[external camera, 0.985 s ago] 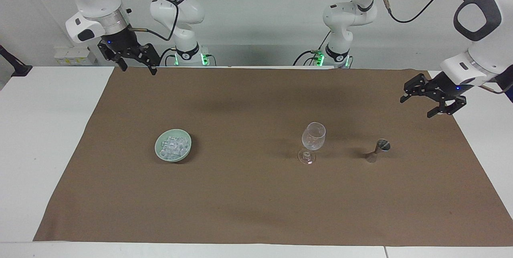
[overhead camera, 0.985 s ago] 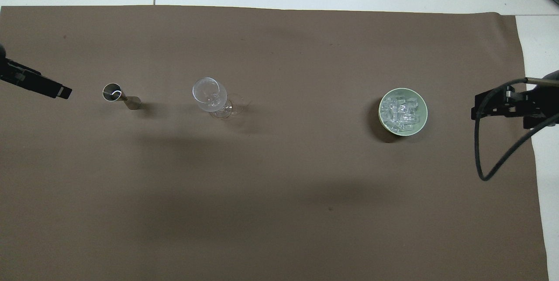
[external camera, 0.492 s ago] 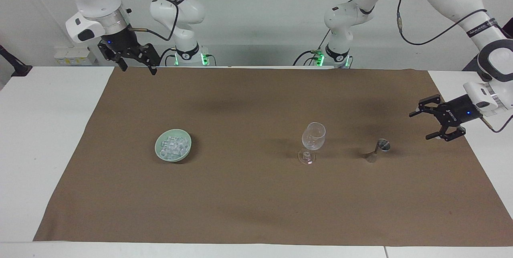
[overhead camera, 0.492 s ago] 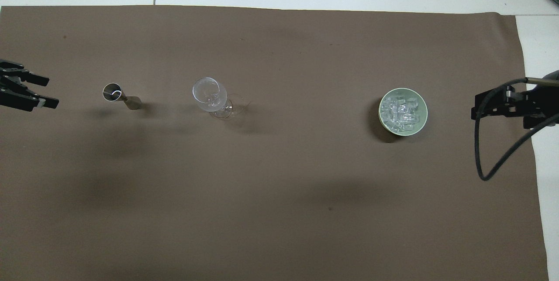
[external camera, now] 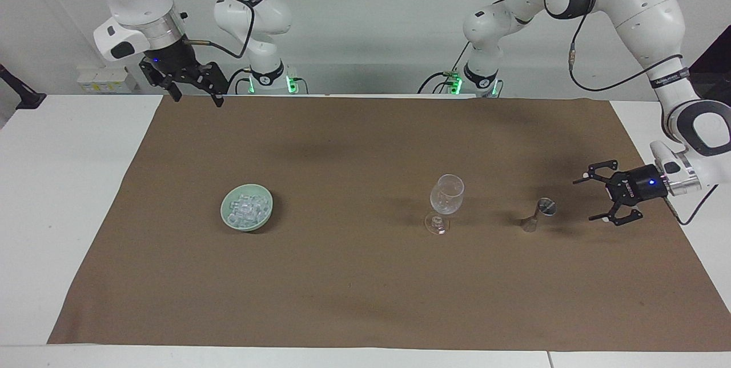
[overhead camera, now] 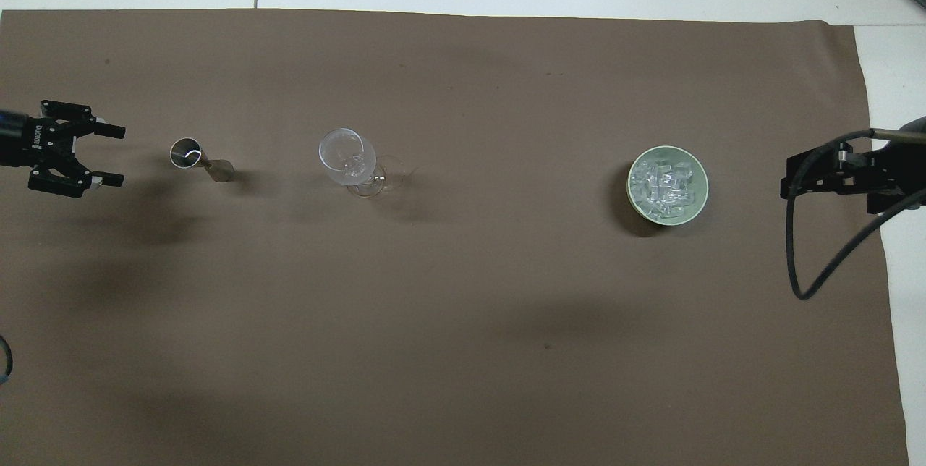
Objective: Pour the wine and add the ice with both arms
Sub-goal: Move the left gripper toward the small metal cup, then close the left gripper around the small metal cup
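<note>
Brown cloth over desk. Ice heaped in pale green bowl, twd right arm's end. Stemmed glass upright mid-cloth, empty; metal jigger beside it twd left arm's end. Left gripper low, just beside jigger, not touching; jaws wide open, holding nothing. Right gripper up over cloth edge nr its base, waiting; jaws open, nothing held.
</note>
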`<act>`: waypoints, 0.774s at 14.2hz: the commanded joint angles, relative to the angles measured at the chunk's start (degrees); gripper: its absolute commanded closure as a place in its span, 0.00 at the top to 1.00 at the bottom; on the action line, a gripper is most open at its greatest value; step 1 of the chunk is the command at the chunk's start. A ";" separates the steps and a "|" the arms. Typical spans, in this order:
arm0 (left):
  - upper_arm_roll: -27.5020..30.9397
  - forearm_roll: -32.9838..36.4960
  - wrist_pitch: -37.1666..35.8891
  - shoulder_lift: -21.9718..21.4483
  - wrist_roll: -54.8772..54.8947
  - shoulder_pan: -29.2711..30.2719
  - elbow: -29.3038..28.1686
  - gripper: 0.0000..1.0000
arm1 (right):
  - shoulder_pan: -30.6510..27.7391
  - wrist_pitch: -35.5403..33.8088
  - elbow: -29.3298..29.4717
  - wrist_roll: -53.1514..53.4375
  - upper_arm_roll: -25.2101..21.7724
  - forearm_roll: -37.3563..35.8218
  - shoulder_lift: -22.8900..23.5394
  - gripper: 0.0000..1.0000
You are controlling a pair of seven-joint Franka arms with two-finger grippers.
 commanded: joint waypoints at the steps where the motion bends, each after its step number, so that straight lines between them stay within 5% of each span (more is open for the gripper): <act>1: -3.03 -4.65 -1.99 3.82 8.29 3.48 0.94 1.00 | -1.10 0.45 -0.47 -1.06 0.53 1.09 -0.68 1.00; 11: -9.36 -10.81 -4.89 15.26 17.80 7.27 0.77 1.00 | -1.10 0.36 -0.47 -1.06 0.53 1.09 -0.68 1.00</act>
